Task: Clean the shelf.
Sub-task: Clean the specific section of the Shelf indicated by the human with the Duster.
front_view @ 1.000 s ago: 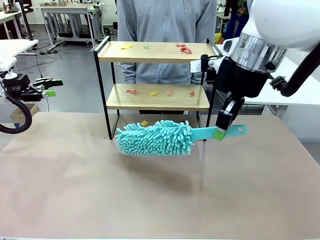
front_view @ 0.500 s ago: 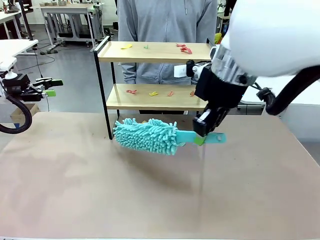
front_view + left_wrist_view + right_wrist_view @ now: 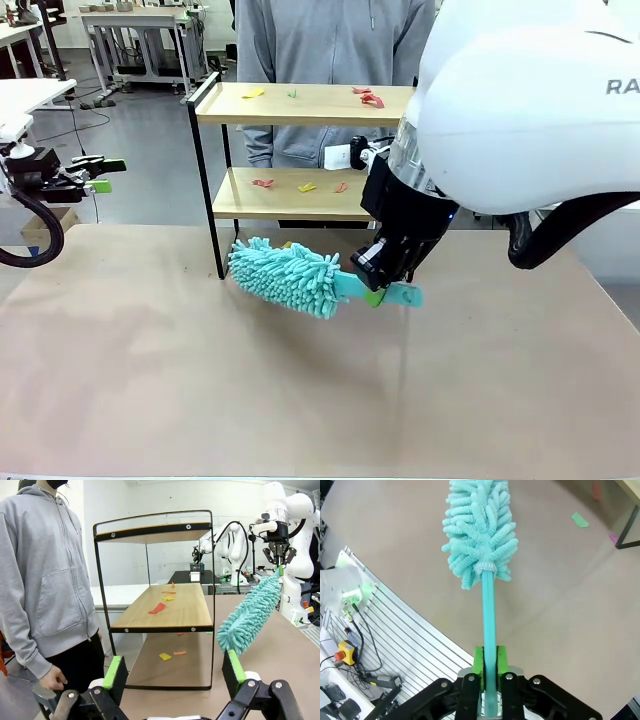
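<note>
my right pincer (image 3: 376,291) is clamped tight on the flat handle of a teal duster (image 3: 288,277), the green pads (image 3: 479,661) pressing it from both sides. the duster's fluffy head points toward my left and hangs above the desk (image 3: 180,380), just in front of the shelf (image 3: 300,104), near its front left leg. the shelf stands at the far side of the desk, between me and a person in a grey hoodie (image 3: 330,50). small paper scraps (image 3: 262,183), red and yellow, lie on both of its wooden boards, and a couple more lie on the desk underneath it. my left pincer (image 3: 100,176) hovers out past the desk's left side, well apart from the shelf, its jaws spread wide with nothing between them.
</note>
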Action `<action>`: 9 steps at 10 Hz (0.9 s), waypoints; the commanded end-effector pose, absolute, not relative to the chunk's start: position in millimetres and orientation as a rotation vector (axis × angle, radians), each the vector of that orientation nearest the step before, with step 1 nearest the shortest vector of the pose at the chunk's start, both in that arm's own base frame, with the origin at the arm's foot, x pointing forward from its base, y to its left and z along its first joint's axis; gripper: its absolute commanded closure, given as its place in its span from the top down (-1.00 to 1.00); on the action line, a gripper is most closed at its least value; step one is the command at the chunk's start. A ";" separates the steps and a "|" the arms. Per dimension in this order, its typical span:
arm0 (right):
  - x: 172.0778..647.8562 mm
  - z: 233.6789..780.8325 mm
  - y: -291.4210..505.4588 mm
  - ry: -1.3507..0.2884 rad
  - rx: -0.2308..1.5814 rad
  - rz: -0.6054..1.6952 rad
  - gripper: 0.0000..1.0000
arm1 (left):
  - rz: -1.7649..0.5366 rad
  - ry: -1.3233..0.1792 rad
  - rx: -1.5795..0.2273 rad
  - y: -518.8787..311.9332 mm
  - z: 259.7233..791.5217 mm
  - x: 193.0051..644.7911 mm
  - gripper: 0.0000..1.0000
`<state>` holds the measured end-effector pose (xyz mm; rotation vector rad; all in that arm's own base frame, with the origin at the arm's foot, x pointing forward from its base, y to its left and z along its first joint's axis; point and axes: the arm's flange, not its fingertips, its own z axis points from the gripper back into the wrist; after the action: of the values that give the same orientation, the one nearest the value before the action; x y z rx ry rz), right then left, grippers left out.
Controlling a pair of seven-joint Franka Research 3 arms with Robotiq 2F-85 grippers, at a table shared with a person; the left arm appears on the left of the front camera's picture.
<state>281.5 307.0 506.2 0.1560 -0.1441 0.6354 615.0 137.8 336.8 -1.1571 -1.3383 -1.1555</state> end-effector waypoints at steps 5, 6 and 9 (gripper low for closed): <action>280.2 491.6 349.9 -0.209 0.123 0.404 -0.74 | -1.161 -1.352 -1.151 138.3 339.8 613.4 1.00; 273.7 488.9 364.5 -0.250 0.117 0.339 -0.74 | -1.161 -1.352 -1.151 138.3 339.8 613.4 1.00; 267.4 470.3 395.7 -0.324 0.127 0.242 -0.74 | -1.161 -1.352 -1.151 138.3 339.8 613.4 1.00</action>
<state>256.5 381.4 474.1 0.1539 -0.2757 0.2958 615.0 137.7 336.8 -1.1571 -1.3383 -1.1555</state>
